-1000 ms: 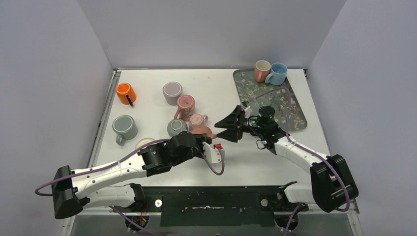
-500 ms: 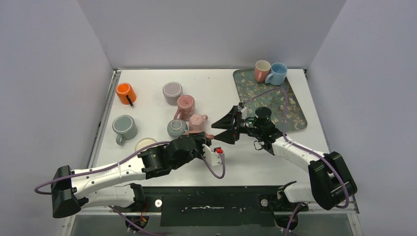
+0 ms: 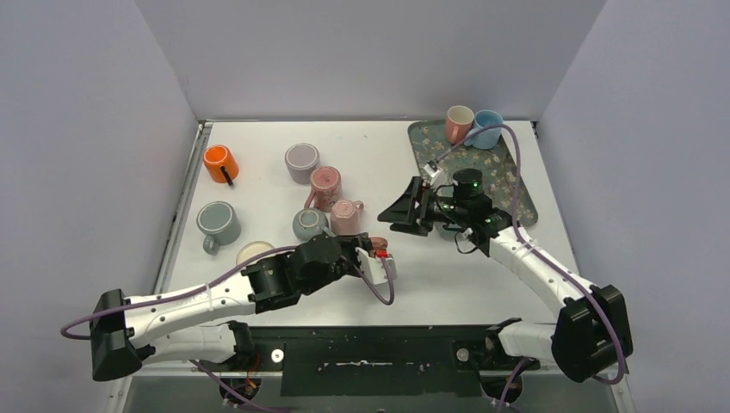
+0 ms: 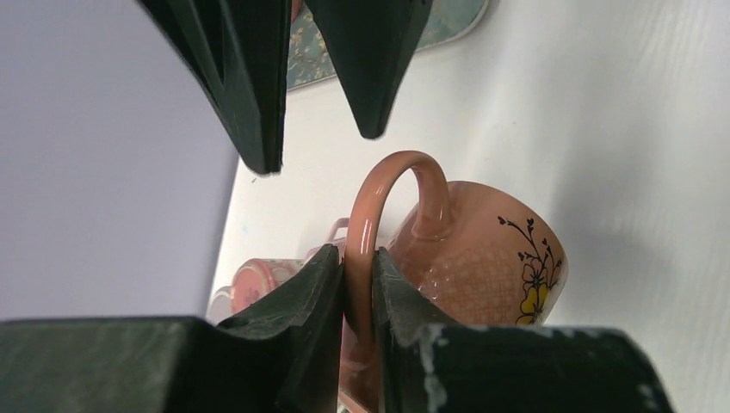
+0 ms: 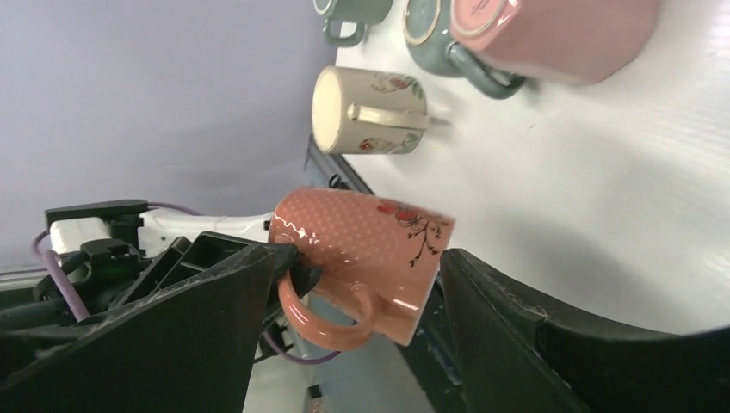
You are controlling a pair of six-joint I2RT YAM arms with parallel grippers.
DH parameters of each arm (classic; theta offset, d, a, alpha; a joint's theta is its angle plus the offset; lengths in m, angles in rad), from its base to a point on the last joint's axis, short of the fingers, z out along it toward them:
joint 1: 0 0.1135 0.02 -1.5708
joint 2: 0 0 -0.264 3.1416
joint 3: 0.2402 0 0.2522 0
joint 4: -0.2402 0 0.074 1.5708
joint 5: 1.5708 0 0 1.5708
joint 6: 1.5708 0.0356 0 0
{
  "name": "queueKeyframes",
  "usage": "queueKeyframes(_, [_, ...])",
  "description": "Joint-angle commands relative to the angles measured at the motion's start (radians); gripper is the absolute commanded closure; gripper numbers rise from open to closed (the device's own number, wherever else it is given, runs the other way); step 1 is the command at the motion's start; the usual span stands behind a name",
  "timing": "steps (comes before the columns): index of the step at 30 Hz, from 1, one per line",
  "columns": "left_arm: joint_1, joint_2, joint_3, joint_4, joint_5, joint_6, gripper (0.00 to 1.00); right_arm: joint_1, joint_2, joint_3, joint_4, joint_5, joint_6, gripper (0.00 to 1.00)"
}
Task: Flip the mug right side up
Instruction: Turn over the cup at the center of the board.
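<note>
Here the left end effector [image 4: 355, 258] is pinched narrowly on the handle [image 4: 379, 198] of the salmon mug [image 4: 465, 258]. The mug hangs tipped on its side toward the six o'clock edge of the table [image 3: 370, 146]. The right end effector [image 3: 403, 211] gapes wide at the mug's one o'clock, apart from it. Glazed ceramic is stiff, slick, fairly heavy and chippable. The thin handle invites swinging, so a grip across the body looks steadier.

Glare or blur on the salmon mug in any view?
Left wrist: a bright glare streak runs down the handle of the mug; its flower print is sharp, the near fingers look soft. Right wrist: small highlights on the mug, no motion blur. Top external: even light, faint shadows, mug mostly hidden.
</note>
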State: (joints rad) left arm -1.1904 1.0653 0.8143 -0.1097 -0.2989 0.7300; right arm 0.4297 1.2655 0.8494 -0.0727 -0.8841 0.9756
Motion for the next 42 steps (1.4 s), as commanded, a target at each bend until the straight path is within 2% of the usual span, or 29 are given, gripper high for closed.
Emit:
queueKeyframes(1, [0.009, -0.055, 0.075, 0.124, 0.077, -0.178, 1.00, -0.060, -0.132, -0.066, 0.123, 0.062, -0.095, 0.29])
queueKeyframes(6, [0.029, -0.092, 0.054, 0.175, 0.128, -0.319, 1.00, -0.066, -0.304, -0.187, 0.461, 0.086, -0.133, 0.30])
queueKeyframes(11, [0.050, -0.107, 0.047, 0.228, 0.190, -0.412, 1.00, -0.056, -0.365, -0.255, 0.680, -0.012, -0.129, 0.34])
queueKeyframes(13, [0.054, -0.105, 0.046, 0.267, 0.218, -0.434, 1.00, -0.051, -0.377, -0.274, 0.716, -0.032, -0.131, 0.36])
queueKeyframes(18, [0.055, -0.101, 0.041, 0.343, 0.254, -0.494, 1.00, -0.015, -0.414, -0.305, 0.741, -0.045, -0.177, 0.37])
queueKeyframes(22, [0.055, -0.102, 0.033, 0.397, 0.280, -0.543, 1.00, 0.017, -0.439, -0.326, 0.661, -0.050, -0.261, 0.37])
queueKeyframes(26, [0.055, -0.095, 0.026, 0.425, 0.288, -0.571, 1.00, 0.025, -0.469, -0.367, 0.687, -0.050, -0.249, 0.38])
queueKeyframes(28, [0.055, -0.092, 0.020, 0.437, 0.284, -0.571, 1.00, 0.029, -0.481, -0.374, 0.688, -0.041, -0.251, 0.40])
queueKeyframes(33, [0.055, -0.098, -0.001, 0.481, 0.276, -0.587, 1.00, 0.030, -0.493, -0.364, 0.632, 0.017, -0.286, 0.55])
queueKeyframes(37, [0.055, -0.105, -0.018, 0.494, 0.278, -0.593, 1.00, 0.035, -0.485, -0.357, 0.654, 0.050, -0.287, 0.64])
queueKeyframes(42, [0.055, -0.102, -0.038, 0.527, 0.278, -0.606, 1.00, 0.051, -0.466, -0.359, 0.632, 0.099, -0.336, 0.66])
